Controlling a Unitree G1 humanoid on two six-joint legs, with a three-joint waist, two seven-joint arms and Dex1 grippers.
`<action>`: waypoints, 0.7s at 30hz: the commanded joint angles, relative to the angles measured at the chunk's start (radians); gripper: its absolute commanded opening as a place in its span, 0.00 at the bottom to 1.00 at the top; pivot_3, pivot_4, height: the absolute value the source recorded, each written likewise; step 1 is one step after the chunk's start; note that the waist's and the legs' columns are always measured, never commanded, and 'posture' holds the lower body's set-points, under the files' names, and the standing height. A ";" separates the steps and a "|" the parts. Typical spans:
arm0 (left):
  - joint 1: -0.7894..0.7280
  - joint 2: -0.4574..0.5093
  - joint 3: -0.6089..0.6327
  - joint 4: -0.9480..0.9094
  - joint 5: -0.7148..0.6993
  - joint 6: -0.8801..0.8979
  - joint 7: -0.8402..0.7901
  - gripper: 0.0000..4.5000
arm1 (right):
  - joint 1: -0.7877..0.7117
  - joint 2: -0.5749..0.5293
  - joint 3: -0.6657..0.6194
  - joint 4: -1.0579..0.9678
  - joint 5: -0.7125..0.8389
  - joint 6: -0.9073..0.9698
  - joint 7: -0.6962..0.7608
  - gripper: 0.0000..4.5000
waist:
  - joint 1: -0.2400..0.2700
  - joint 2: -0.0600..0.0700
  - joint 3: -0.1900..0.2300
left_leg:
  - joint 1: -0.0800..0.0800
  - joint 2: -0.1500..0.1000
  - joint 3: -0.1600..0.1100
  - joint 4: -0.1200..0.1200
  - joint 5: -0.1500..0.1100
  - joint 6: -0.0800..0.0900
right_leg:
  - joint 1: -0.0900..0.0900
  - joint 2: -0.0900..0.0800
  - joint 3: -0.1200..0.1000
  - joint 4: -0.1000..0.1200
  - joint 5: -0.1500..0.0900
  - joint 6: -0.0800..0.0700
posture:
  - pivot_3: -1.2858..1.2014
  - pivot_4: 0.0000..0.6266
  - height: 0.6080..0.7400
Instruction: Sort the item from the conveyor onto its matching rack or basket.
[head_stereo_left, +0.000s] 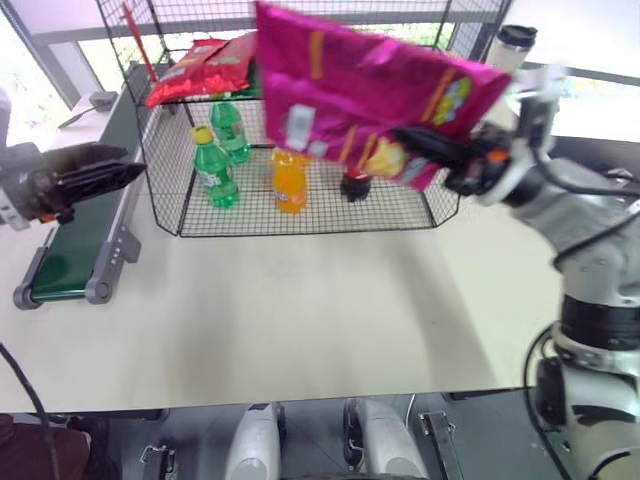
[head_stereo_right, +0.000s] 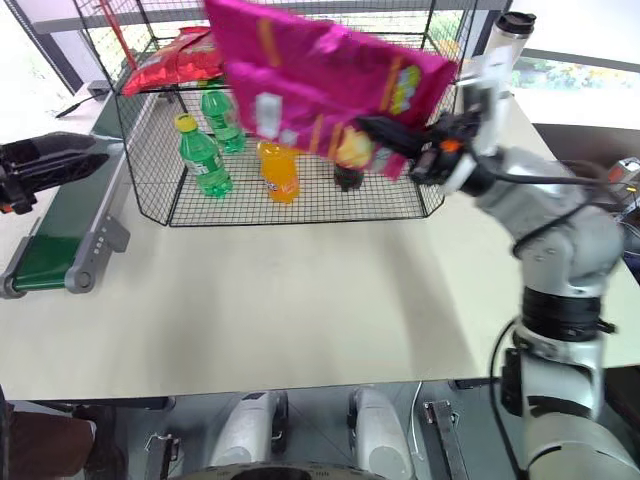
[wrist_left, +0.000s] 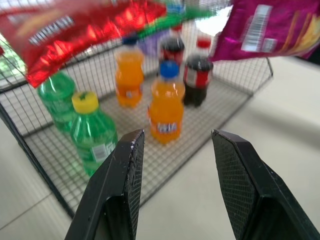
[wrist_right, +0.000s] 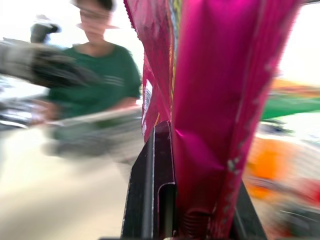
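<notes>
The pink bag (head_stereo_left: 370, 95) was up in the air, hanging in front of the rack (head_stereo_left: 300, 215) near its top shelf, pinched at its right lower edge by the right gripper (head_stereo_left: 440, 150), whose fingers were clamped tight on the foil. The left gripper (wrist_left: 172, 150) sat off to the left over the conveyor (head_stereo_left: 75, 250), jaws apart with nothing in them.

To do this step well, I'd say keep the bag flat and high enough to clear the shelf's front wire, then slide it in right of the green bag at the right end of that shelf. A floppy bag held by one edge could easily droop and snag the mesh.

Below, on the rack floor, stood green bottles (head_stereo_left: 213, 168), two orange ones (head_stereo_left: 290, 180) and two dark colas (head_stereo_left: 355, 185), none really in the way. A tumbler (head_stereo_left: 515, 45) stood far right, and a person in green showed in the right wrist view.
</notes>
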 joint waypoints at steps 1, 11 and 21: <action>-0.012 -0.090 0.005 -0.183 -0.107 0.046 0.176 0.49 | -0.002 -0.087 -0.020 -0.063 -0.190 -0.124 -0.103 0.00 | 0.001 0.000 0.000 | 0.000 0.000 0.000 0.001 0.000 0.000 | 0.001 0.000 0.000 0.000 0.000 0.000 | 0.52 0.24 1.00; -0.024 -0.389 -0.296 -0.345 0.077 -0.087 0.455 0.49 | -0.232 -0.101 0.343 0.404 -0.854 -0.707 -0.315 0.00 | -0.023 -0.001 -0.001 | 0.010 -0.001 0.003 0.000 0.000 0.000 | 0.007 0.002 0.007 -0.001 0.002 0.001 | 0.52 0.24 1.00; 0.036 -0.480 -0.349 -0.411 0.111 -0.115 0.542 0.49 | -0.481 -0.036 0.587 0.864 -1.273 -0.951 -0.502 0.00 | -0.027 -0.001 -0.001 | 0.009 -0.001 0.005 0.000 -0.001 0.001 | 0.005 0.002 0.010 -0.002 0.002 0.003 | 0.52 0.24 1.00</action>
